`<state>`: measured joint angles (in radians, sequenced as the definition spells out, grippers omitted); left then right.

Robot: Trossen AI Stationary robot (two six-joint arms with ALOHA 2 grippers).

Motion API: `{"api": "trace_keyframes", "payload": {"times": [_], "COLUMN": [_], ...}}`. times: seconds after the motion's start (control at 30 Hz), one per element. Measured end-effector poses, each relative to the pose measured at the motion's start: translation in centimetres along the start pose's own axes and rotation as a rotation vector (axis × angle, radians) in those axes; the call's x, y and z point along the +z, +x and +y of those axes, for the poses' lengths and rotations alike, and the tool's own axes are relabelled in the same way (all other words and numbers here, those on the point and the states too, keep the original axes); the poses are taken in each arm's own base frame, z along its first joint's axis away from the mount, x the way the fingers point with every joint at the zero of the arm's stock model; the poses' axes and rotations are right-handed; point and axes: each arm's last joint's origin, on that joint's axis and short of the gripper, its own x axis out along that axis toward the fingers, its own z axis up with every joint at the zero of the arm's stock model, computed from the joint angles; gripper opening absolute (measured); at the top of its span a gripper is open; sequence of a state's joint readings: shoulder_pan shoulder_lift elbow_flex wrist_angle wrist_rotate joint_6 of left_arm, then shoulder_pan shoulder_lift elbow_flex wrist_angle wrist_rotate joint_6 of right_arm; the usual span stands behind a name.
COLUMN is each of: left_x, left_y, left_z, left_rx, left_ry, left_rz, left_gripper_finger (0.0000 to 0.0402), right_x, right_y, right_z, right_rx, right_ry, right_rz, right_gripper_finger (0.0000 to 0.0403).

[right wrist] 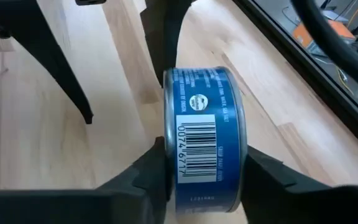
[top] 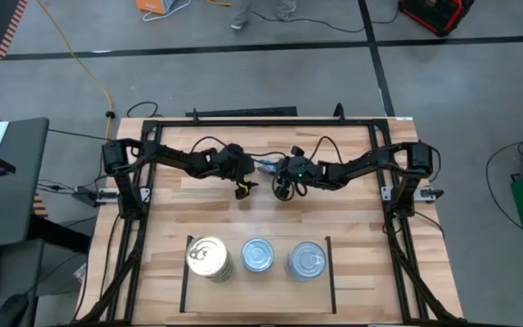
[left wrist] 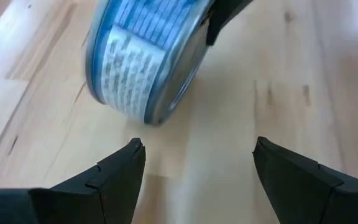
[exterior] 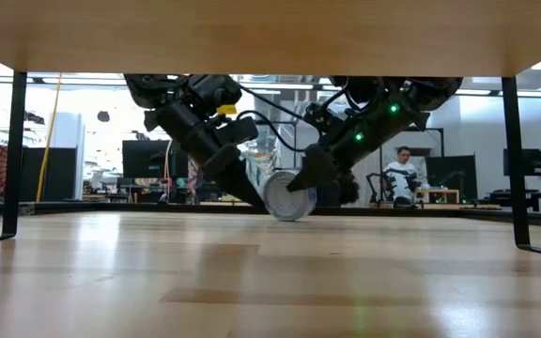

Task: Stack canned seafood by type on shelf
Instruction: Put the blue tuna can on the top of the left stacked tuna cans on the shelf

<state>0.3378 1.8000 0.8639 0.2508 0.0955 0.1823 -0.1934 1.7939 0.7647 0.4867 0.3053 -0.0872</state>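
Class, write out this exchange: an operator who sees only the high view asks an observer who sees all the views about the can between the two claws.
Operator: Is that can held, and how does it sit?
Observer: The right claw has a finger on each flat face of the blue-sided can, which stands on edge with its barcode showing.
Operator: And the left claw?
Observer: The left claw is open and empty, with the can just ahead of it.

high: overhead, straight down | low: tabletop level, facing room | wrists: close, both show blue-sided tin (right wrist: 204, 140)
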Motion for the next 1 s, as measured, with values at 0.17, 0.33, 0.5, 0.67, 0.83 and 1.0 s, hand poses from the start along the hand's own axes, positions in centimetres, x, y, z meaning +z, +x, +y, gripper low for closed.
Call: {"api": "trace_keyframes", "payload": {"times": [0.17, 0.33, 0.5, 0.67, 0.83, 1.0], "left_x": [0.0, -0.1, -0.4, 0.4, 1.5, 2.5], "left_y": [0.0, 0.0, -0.1, -1.2, -2.9, -5.1], "left_z": [0.0, 0.1, 0.2, 0.4, 0.8, 0.8], "left_rx": [0.009, 0.039, 0.088, 0.132, 0.235, 0.248], "left_ry": [-0.017, -0.024, -0.005, 0.003, 0.012, 0.021], "left_rz": [0.005, 0.02, 0.059, 0.04, 0.025, -0.073], "left_gripper_finger": [0.0288, 0.0288, 0.0288, 0.0288, 0.0288, 0.0288], "right_x": [-0.1, 0.5, 2.3, 3.8, 4.7, 6.6], "right_y": [0.0, -0.9, -3.3, -5.7, -8.1, -12.4], "right_z": [0.0, 0.6, 0.3, -0.8, -1.7, -2.3], "right_rx": [0.004, 0.026, 0.032, 0.02, 0.012, -0.004], "right_ry": [-0.014, -0.065, -0.091, -0.088, -0.129, -0.171], "right_rz": [0.009, 0.004, -0.019, -0.041, -0.036, -0.126], "right_gripper_finger": [0.0165, 0.0165, 0.0166, 0.0173, 0.0169, 0.0173]}}
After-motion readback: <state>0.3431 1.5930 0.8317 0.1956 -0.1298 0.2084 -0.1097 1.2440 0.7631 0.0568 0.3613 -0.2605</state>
